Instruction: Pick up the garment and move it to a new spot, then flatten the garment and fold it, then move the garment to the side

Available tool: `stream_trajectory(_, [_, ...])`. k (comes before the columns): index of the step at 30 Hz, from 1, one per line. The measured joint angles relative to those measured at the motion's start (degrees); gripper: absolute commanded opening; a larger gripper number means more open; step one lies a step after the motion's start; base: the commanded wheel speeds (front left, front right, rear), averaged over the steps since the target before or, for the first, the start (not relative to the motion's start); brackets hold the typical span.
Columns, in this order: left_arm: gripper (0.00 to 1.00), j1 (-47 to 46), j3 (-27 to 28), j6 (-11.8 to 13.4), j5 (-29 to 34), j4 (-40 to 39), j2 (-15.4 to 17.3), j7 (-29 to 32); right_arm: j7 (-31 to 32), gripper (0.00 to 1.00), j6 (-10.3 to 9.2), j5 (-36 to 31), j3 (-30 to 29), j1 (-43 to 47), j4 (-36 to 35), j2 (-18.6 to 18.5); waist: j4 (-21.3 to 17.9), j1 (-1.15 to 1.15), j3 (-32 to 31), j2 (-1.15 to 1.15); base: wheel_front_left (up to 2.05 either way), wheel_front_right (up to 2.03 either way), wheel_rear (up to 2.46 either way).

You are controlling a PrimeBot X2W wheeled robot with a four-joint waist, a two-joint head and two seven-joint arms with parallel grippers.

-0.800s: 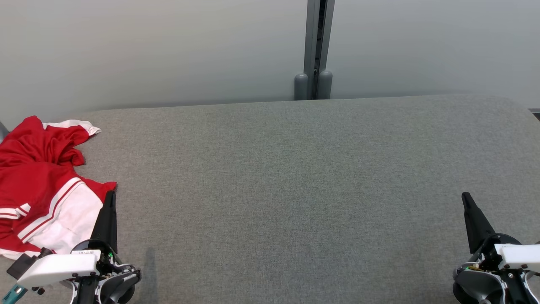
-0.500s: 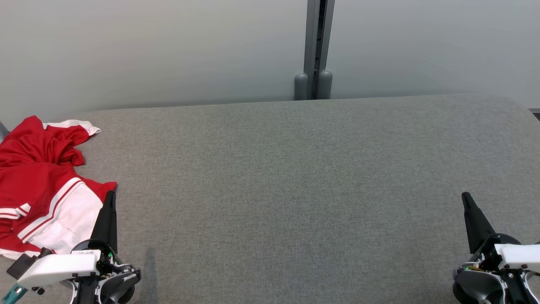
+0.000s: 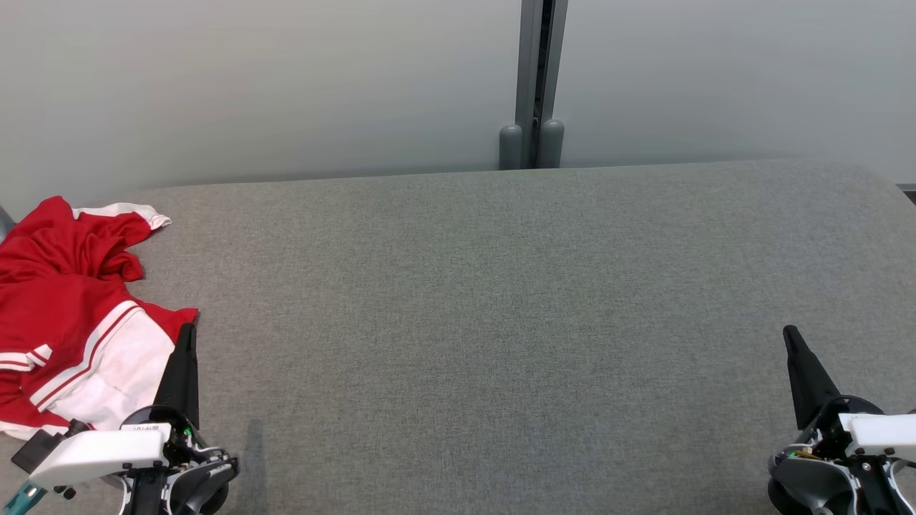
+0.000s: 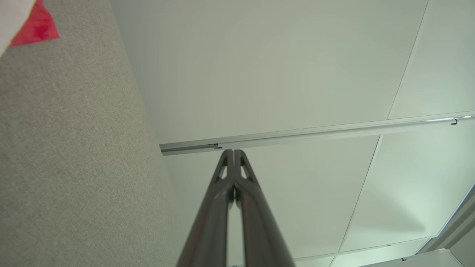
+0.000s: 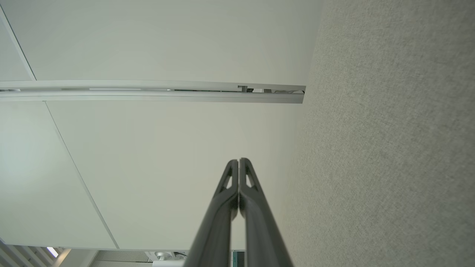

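The red-and-white garment (image 3: 68,307) lies crumpled on the grey counter (image 3: 501,300), just left of the left pincer (image 3: 187,335) and ahead of it, well apart from the right pincer (image 3: 791,336); both pincers are pressed together and hold nothing. The pick-up likely goes best if the left pincer spreads first, swings left over a raised red fold, and pinches deep enough to lift without slipping.

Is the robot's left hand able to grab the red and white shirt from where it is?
Probably yes. The left hand is right beside the shirt lying on the grey table, with nothing between them. It is shut, so it must open first.
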Motion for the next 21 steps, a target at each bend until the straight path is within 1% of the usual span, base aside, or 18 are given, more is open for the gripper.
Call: stream_trajectory(21, [0.00, 0.00, 0.00, 0.00, 0.00, 0.00, 0.00, 0.00, 0.00, 0.00, 0.00, 0.00, 0.00, 0.00, 0.00, 0.00, 0.00, 0.00, 0.00, 0.00, 0.00, 0.00, 0.00])
